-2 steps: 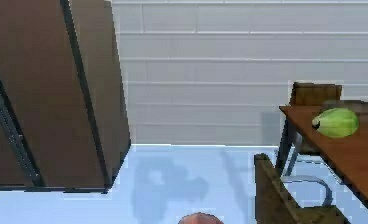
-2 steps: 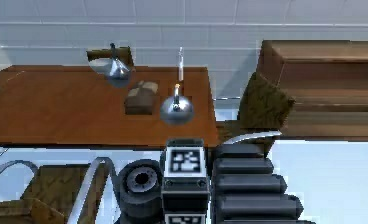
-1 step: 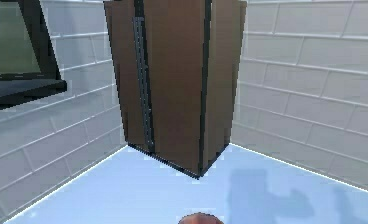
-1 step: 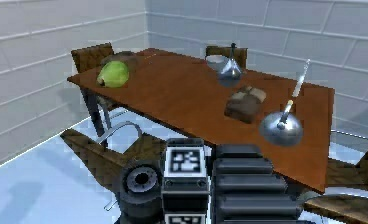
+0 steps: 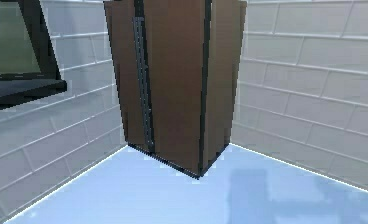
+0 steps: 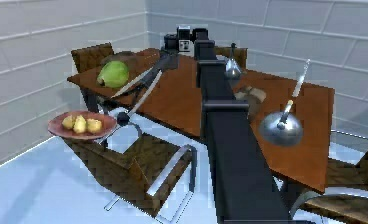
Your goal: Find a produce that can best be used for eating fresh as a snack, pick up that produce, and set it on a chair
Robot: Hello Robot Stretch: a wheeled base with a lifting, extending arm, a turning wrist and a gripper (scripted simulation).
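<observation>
A round green produce [image 6: 114,73] lies on the brown wooden table [image 6: 177,100] near its left end. Just below that end is a red plate [image 6: 82,125] with several yellow-brown lumps. The dark arm rises from the arm side view's bottom edge over the table. From its far end my gripper [image 6: 121,110] slants down and left, and one thin finger [image 6: 142,78] passes close beside the green produce. The fingertips end next to the plate, above a wooden chair [image 6: 142,165]. I cannot tell whether the gripper holds anything.
A tall brown fridge [image 5: 172,80] stands in a tiled corner ahead, with a dark frame [image 5: 22,50] on the wall to its left. On the table are a metal ladle [image 6: 282,125] and a small pot [image 6: 232,68]. More chairs [image 6: 342,190] ring the table.
</observation>
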